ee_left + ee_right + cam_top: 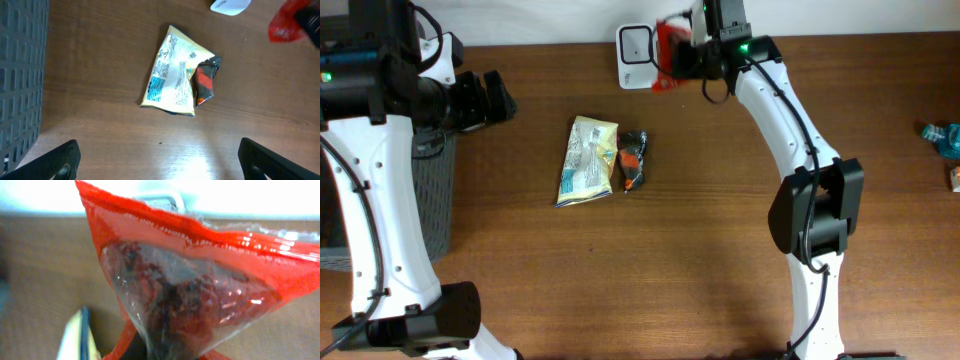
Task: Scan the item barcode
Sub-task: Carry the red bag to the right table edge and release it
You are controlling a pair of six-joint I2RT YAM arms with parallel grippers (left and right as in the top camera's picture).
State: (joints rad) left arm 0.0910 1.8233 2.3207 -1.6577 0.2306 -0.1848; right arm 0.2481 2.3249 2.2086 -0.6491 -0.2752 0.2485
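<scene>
Gripping the red pouch (669,42), right hand (686,55) holds it just beside the white scanner (635,45); left hand (503,96) stands wide, empty, well apart.

We find the scanner (636,45) at the far edge, the pouch (667,45) just right of it. In the middle, the small wrapper (634,160) touches the flat packet (590,160) on its right; the basket (432,190) stands left.
</scene>
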